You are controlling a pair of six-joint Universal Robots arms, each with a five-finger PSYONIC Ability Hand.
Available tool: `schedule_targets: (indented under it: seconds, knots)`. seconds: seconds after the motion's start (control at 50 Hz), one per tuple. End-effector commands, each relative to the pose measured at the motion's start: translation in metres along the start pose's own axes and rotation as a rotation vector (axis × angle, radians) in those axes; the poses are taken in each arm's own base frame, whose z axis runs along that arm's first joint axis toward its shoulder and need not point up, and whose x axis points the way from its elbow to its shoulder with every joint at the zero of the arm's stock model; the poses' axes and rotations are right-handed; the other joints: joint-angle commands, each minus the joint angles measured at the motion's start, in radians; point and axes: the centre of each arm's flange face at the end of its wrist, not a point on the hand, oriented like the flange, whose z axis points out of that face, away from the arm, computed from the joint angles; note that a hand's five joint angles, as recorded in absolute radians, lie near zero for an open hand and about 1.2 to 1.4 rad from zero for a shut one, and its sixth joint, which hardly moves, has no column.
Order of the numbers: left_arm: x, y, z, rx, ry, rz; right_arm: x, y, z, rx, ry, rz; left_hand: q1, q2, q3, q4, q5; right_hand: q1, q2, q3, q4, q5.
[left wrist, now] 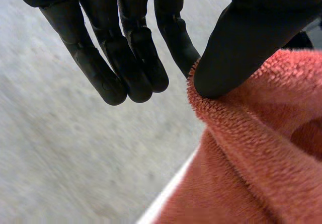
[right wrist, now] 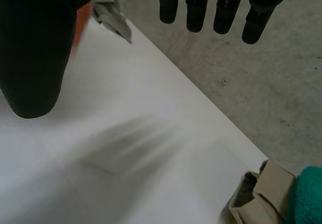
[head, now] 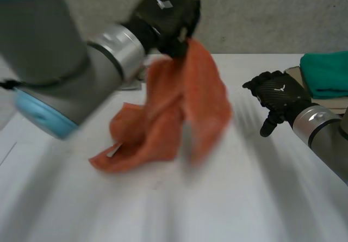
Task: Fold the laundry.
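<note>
Left arm point(head: 49, 62) comes in big across the near left. Left hand point(head: 163, 16) is up at the far middle, above the table point(head: 228, 198). It grips the orange towel point(head: 185, 106) by one edge: in the left wrist view the thumb point(left wrist: 236, 48) clamps the terry hem against the nearest finger, and the other fingers point(left wrist: 126, 73) are straight and off the cloth.

The towel hangs from that pinch. Its long axis drops down and toward the robot. The lower part is bunched on the table below and left of the hand, and a loose fold hangs on the side facing the right hand. A free corner can be picked out in the bunch.

Right hand point(head: 277, 95) hovers over bare table, well apart from the towel. Its fingers point(right wrist: 201, 7) are straight, its thumb is spread, and it holds nothing. The towel lies to its left, and the hanging fold is the nearest part, so this hand is the one placed to take a second hold. Probably a reach left toward that fold or the top hem.

Far right is a folded green towel point(head: 326, 73) on a beige cloth point(right wrist: 266, 194), looks already done.
</note>
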Motion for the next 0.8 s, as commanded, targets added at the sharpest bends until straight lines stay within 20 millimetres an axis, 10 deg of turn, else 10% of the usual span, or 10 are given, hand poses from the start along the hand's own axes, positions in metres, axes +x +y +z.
schedule_targets:
  seconds: [0.02, 0.04, 0.24, 0.46, 0.8]
  knots:
    - [0.033, 0.090, 0.015, -0.234, 0.017, 0.052, 0.009, -0.002, 0.000, -0.012, 0.033, 0.011, -0.653, -0.718, -0.709, -0.718, -0.689, -0.051, -0.032, -0.029, -0.039, -0.048]
    - [0.036, 0.092, 0.012, -0.244, 0.037, 0.044, 0.010, -0.002, 0.001, -0.020, 0.043, 0.012, -0.956, -1.021, -1.012, -1.020, -0.992, -0.051, -0.032, -0.029, -0.039, -0.048]
    - [-0.033, 0.065, -0.029, -0.270, -0.158, -0.077, 0.001, -0.005, -0.013, -0.149, 0.008, 0.034, -0.956, -1.021, -1.012, -1.020, -0.992, -0.051, -0.032, -0.029, -0.039, -0.048]
    - [-0.083, 0.149, -0.055, -0.530, -0.183, -0.027, -0.033, 0.001, -0.060, -0.433, -0.092, 0.092, -0.956, -1.021, -1.012, -1.020, -0.992, -0.051, -0.032, -0.029, -0.039, -0.048]
    - [-0.065, 0.210, -0.042, -0.674, 0.105, 0.134, -0.040, 0.055, -0.018, -0.255, 0.088, 0.029, -0.956, -1.021, -1.012, -1.020, -0.992, -0.045, -0.026, -0.023, -0.033, -0.042]
